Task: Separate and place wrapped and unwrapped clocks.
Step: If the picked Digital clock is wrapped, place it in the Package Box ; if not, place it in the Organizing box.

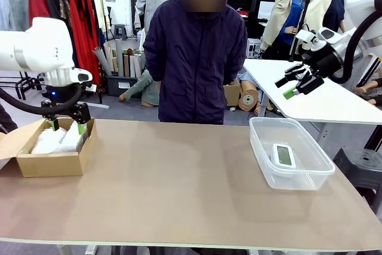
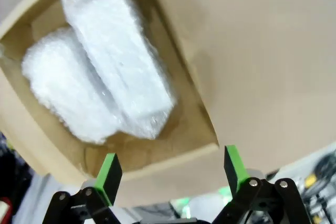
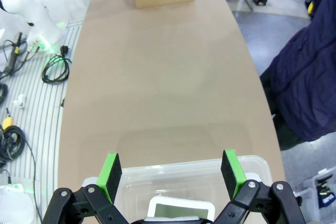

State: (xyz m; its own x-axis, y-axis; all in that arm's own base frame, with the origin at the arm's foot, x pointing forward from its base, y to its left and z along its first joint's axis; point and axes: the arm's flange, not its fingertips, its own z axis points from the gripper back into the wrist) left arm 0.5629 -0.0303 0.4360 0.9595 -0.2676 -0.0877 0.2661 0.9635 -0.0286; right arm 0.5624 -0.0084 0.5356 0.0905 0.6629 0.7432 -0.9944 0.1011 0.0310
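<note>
Bench (image 1: 179, 195): a tan surface shared with a person (image 1: 196, 58) in a dark jacket, who is seen standing at the far edge

Cardboard box (image 1: 52, 162): set at the robot's left end of the bench, flaps open. Two wrapped clocks are contained in it, lying side by side and touching. In the left wrist view, one wrapped clock (image 2: 118, 56) is seen as a longer block partly overlapping the other wrapped clock (image 2: 60, 93), a rounder bundle; both are covered in whitish translucent film

Clear plastic tub (image 1: 301, 178): set at the robot's right end of the bench, well apart from the box. The unwrapped clock (image 1: 282, 155), white with a grey-green screen, is laid flat on the tub's floor, screen up

Left end effector (image 1: 67, 126): held just above the far rim of the cardboard box, fingers pointed down. In the left wrist view its green pads (image 2: 110, 174) are spread wide with nothing between them

Right end effector (image 1: 297, 82): raised well above the bench at the right, beyond the tub. Its fingers are parted wide and nothing is gripped; in the right wrist view the tub and unwrapped clock are seen below it
</note>
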